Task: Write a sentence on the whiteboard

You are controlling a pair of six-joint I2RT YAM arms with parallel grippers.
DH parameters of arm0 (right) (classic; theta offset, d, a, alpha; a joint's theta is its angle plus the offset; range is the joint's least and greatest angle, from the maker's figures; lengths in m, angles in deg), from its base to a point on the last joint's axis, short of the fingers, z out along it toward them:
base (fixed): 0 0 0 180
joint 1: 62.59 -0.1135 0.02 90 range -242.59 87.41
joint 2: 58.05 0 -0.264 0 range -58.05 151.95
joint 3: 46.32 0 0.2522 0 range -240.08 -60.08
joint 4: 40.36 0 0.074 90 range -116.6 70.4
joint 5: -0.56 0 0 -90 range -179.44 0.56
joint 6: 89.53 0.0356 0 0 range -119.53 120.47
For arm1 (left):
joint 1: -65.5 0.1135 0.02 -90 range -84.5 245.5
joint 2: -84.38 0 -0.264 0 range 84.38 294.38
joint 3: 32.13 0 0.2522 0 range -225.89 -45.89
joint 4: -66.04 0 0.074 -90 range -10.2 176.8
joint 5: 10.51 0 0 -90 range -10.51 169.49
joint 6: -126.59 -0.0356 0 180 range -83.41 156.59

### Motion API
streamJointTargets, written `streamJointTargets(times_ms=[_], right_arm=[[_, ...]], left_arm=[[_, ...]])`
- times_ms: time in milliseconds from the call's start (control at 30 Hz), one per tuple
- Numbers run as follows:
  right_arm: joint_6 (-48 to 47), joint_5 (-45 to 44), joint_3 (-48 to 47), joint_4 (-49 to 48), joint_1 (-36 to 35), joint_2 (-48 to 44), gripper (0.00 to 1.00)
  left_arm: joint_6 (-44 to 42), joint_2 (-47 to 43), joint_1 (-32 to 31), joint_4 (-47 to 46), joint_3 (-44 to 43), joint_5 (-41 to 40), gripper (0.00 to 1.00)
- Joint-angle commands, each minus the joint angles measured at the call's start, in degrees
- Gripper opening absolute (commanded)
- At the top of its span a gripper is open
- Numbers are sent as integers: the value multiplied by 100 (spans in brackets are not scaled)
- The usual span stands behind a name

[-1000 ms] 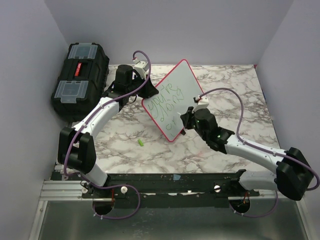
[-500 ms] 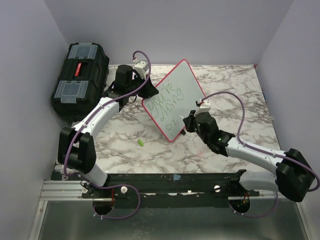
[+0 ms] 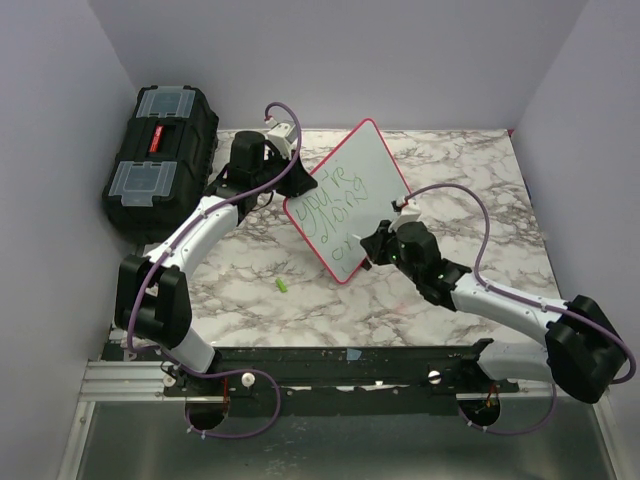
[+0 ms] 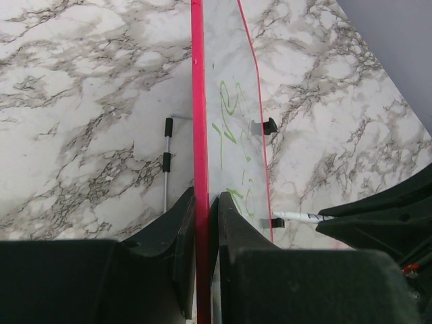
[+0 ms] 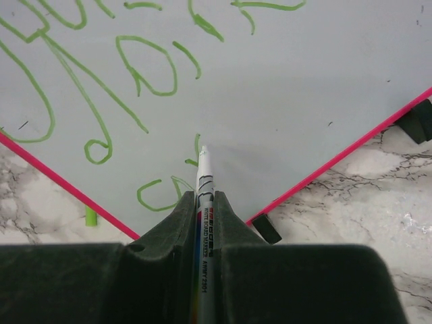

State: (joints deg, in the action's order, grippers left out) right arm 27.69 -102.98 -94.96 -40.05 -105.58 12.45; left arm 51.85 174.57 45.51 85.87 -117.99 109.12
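One whiteboard [image 3: 368,160], one marker [image 5: 203,172], one black toolbox [image 3: 160,160], one small green piece [image 3: 282,286]; two hands: left hand [image 4: 204,202], right hand [image 5: 204,199].

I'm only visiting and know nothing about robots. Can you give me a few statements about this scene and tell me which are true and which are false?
1. The left gripper is clamped on the red-pink edge of the whiteboard. True.
2. The right gripper holds a marker whose tip points at the board. True.
3. The lettering on the board is blue. False: it is green.
4. The black toolbox stands at the table's right side. False: it stands at the far left, beside the left arm.
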Motion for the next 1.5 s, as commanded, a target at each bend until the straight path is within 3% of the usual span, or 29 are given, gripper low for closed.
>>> streamJointTargets(times_ms=[0,467,1467], right_arm=[[294,682,154,-286,365,-47,1],[427,978,206,-273,598,-100,1],[500,740,-114,-246,834,816,1]], left_arm=[[-595,130,-162,753,355,170,0],[-569,39,-155,704,437,175,0],[-586,95,-154,678,389,263,0]])
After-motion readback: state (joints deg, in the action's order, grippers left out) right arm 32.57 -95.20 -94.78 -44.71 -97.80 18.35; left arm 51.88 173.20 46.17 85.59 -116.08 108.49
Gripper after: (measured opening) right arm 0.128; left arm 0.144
